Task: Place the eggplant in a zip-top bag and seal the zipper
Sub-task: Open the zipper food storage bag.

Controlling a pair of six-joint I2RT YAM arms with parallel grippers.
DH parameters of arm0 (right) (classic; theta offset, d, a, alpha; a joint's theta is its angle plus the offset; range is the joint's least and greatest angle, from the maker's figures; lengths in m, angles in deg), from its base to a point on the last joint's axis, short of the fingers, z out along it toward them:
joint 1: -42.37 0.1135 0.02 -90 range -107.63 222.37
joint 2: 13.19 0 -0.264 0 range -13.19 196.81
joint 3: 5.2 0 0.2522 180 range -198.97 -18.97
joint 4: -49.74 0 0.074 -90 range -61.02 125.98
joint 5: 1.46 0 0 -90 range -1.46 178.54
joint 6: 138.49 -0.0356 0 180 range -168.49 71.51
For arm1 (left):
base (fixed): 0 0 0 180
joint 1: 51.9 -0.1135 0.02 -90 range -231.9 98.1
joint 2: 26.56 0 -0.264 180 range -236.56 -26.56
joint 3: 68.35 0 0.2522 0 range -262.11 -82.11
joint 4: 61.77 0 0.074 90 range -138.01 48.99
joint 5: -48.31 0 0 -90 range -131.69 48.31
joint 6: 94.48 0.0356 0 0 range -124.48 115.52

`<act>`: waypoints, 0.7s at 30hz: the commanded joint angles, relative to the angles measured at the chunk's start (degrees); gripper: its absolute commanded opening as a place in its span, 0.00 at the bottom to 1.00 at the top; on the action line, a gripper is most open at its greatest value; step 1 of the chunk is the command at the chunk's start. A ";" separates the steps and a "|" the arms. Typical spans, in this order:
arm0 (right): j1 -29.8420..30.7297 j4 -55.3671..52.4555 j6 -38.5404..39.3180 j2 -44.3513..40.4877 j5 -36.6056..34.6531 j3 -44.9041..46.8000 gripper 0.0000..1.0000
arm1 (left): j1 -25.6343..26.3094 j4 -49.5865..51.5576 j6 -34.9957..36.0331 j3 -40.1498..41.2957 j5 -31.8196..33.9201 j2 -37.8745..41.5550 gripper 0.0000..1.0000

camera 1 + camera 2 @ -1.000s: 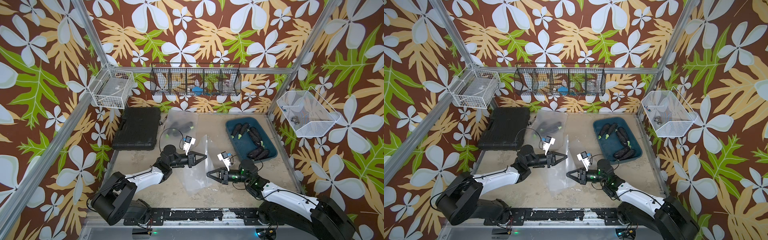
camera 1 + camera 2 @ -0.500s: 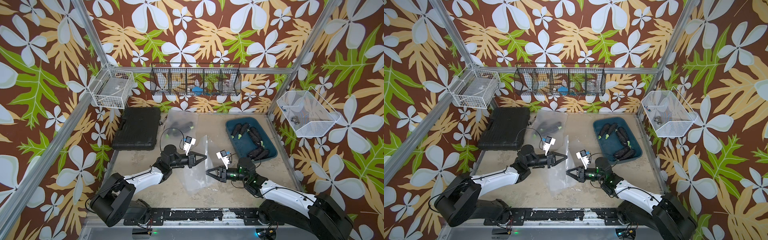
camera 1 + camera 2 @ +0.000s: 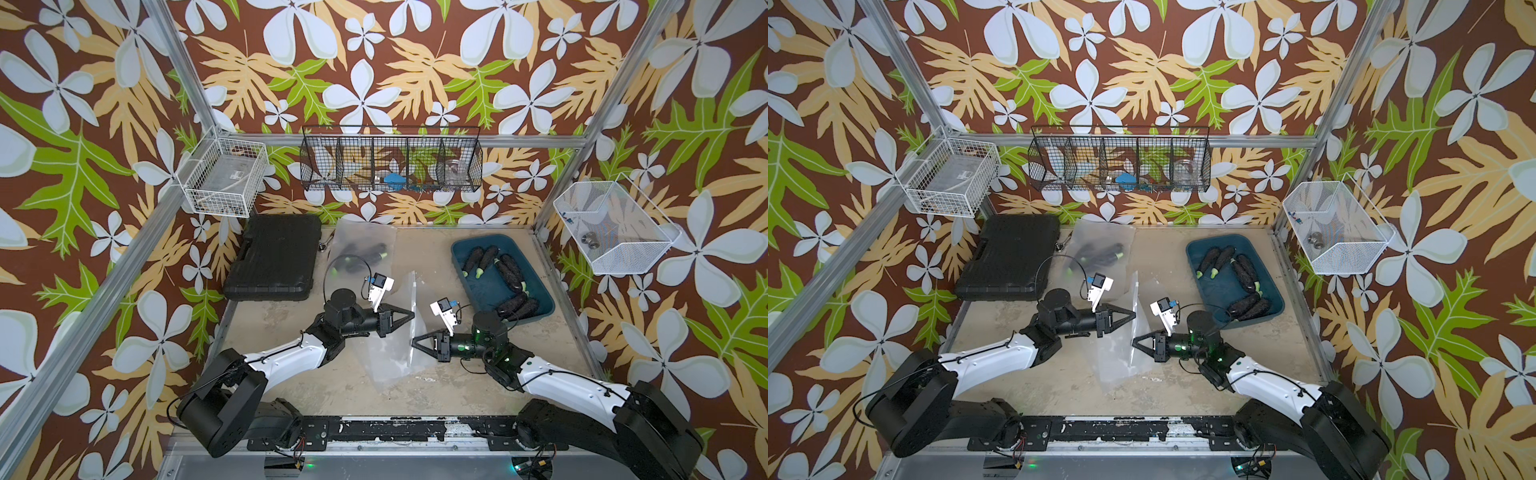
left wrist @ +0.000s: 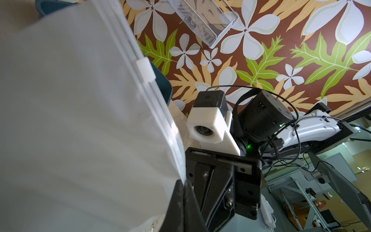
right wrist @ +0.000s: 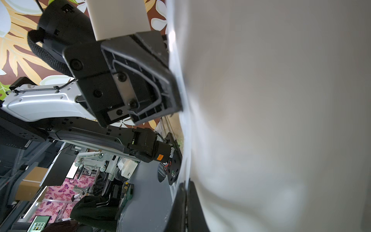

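Observation:
A clear zip-top bag [image 3: 386, 353] lies mid-table with its zipper edge lifted upright between the arms. My left gripper [image 3: 412, 316] is shut on that edge from the left. My right gripper [image 3: 412, 341] is shut on it from the right, just nearer the front. In the left wrist view the bag [image 4: 80, 120] fills one side, its white slider [image 4: 145, 69] further along the zipper. The right wrist view shows the bag [image 5: 281, 120] pinched between the jaws. Nothing dark shows inside it. Several dark eggplants [image 3: 511, 272] lie in the blue tray [image 3: 484, 291].
A second clear bag [image 3: 363, 249] holding eggplants lies at the back centre. A black case [image 3: 274, 257] sits at the back left. Wire baskets hang on the left wall [image 3: 224, 174], back wall [image 3: 390, 162] and right wall [image 3: 611, 226].
My right gripper has moved a little left to the bag's raised edge and closed on it. The left gripper has stayed shut on the bag.

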 commanded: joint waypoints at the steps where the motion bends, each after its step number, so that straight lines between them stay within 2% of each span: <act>1: 0.05 -0.59 1.63 -0.71 -1.37 -0.62 0.00 | 0.09 3.22 2.40 -1.03 2.15 0.59 0.08; 4: 0.04 -2.41 2.64 -1.42 -2.50 -1.44 0.00 | 0.08 10.03 5.10 -2.77 5.75 1.71 0.24; 8: 0.06 -8.77 5.92 -1.96 -6.56 -4.21 0.00 | 0.17 19.42 8.79 -4.85 10.63 4.90 0.36; 16: 0.70 -19.87 10.35 0.68 -15.61 -10.70 0.00 | 2.77 28.90 12.27 -6.71 16.77 6.41 0.41; 21: 3.56 -23.06 12.21 4.16 -19.12 -14.77 0.00 | 3.33 29.81 12.27 -7.25 16.95 5.46 0.43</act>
